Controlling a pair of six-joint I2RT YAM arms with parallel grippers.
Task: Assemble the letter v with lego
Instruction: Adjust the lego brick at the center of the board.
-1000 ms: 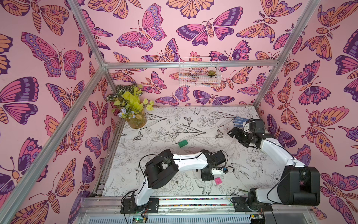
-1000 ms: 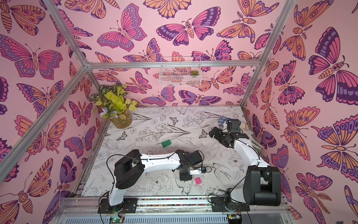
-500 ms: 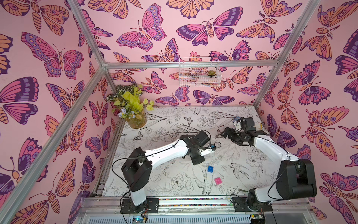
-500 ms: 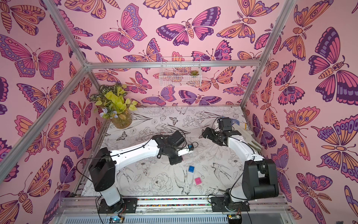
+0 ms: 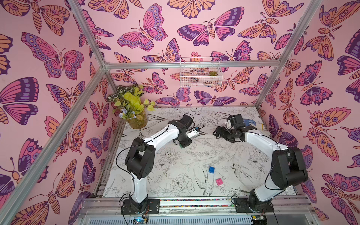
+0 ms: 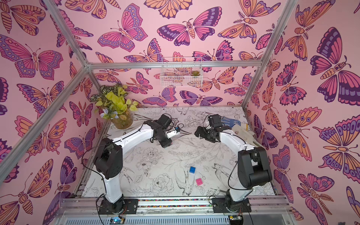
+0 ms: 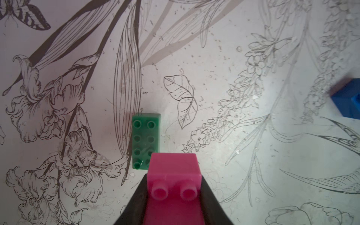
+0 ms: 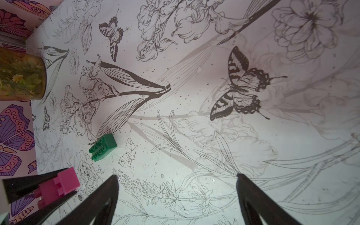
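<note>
Here, in the left wrist view, the green brick (image 7: 146,141) is seen lying flat on the desk (image 7: 233,58) just left of the frame's centre. It is studs up, and its long axis runs up and down the picture, in line with the left fingers (image 7: 138,196). Just right of it and lower, a pink brick (image 7: 174,171) is clamped between those fingers, studs toward the camera. The green brick's near end is covered by its upper left corner, though the two are shown apart in the right wrist view. At the right edge a blue brick (image 7: 346,99) is cut off. The left arm is judged the nearer, and a short advance up-frame and slightly left is called for. The right fingers (image 8: 250,194) are spread wide and empty.
</note>
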